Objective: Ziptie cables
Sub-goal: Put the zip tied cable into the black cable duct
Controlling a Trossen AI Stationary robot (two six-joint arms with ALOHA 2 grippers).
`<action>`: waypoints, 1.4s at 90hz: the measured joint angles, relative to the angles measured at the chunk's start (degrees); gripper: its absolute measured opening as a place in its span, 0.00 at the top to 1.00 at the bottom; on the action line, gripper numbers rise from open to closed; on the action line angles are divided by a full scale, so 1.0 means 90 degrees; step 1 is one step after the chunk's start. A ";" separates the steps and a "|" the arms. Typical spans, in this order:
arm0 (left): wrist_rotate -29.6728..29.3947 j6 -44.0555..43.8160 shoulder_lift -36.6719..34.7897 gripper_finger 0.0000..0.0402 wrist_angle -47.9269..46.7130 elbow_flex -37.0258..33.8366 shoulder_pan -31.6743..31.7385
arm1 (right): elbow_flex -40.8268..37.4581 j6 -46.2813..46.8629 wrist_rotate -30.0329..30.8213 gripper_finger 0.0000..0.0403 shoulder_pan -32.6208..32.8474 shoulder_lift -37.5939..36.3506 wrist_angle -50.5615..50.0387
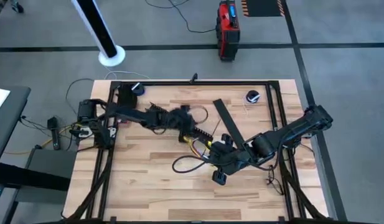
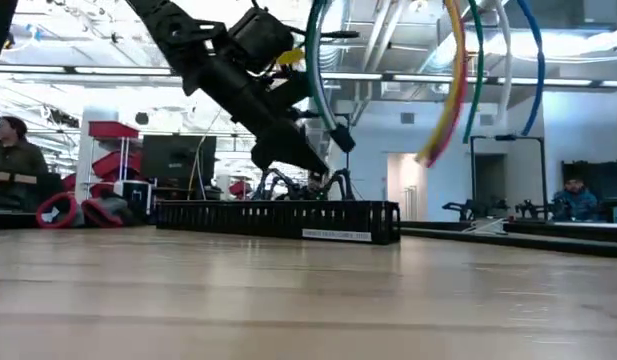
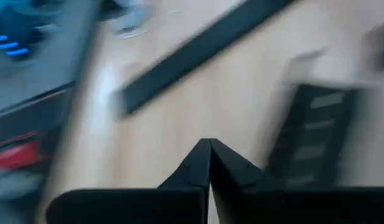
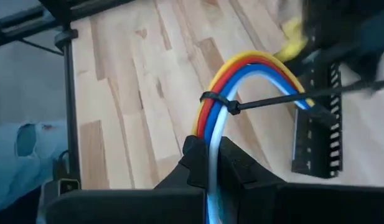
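Right wrist view, one zip tie (image 4: 220, 101), four cables (image 4: 241, 71), right end effector (image 4: 209, 163) gripping

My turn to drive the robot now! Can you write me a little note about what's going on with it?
Right gripper: shut on the bundle of yellow, red, blue and white cables, held arched above the wooden table.
Left gripper: shut, empty, near the black comb-slotted plastic channel.
Done: one thin black ziptie is looped around the bundle, its long tail sticking out.
Left: probably tighten it and add more ties along the cables.
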 joint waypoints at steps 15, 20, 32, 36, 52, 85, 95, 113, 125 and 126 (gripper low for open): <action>0.0065 -0.0015 -0.0383 1.00 -0.1208 -0.0004 0.1091 | 0.0000 -0.0117 0.0021 1.00 0.0015 0.0000 -0.0033; 0.0244 -0.0024 -0.0388 1.00 -0.1558 -0.0002 0.1504 | 0.0000 -0.0198 0.0026 1.00 0.0015 0.0000 -0.0045; 0.0986 -0.0249 -0.0304 1.00 -0.2155 -0.0007 0.2257 | 0.0000 -0.0314 0.0026 1.00 -0.0076 0.0000 -0.0031; 0.1140 -0.0390 -0.0304 1.00 -0.2302 -0.0010 0.2411 | 0.0000 -0.0334 0.0026 1.00 -0.0118 0.0000 -0.0034; 0.1332 -0.0628 -0.0304 1.00 -0.3026 -0.0010 0.2752 | 0.0000 -0.0375 -0.0005 1.00 -0.0252 0.0000 -0.0029; 0.1420 -0.1655 -0.0315 1.00 -0.4716 -0.0129 0.2804 | 0.0000 -0.0494 -0.0030 1.00 -0.0254 0.0000 -0.0004; 0.1688 -0.1832 -0.0380 1.00 -0.4724 -0.0429 0.2544 | 0.0000 -0.0508 -0.0040 1.00 -0.0173 0.0000 0.0008; 0.1469 -0.2255 -0.0418 1.00 -0.4462 -0.0712 0.1992 | 0.0000 -0.0504 -0.0043 1.00 -0.0041 0.0000 0.0028; 0.1442 -0.2544 -0.0498 1.00 -0.4328 -0.0743 0.1620 | 0.0000 -0.0444 -0.0042 1.00 0.0039 0.0000 0.0023; 0.1485 -0.2571 -0.0511 1.00 -0.4311 -0.0745 0.1586 | 0.0000 -0.0440 -0.0042 1.00 0.0042 0.0000 0.0024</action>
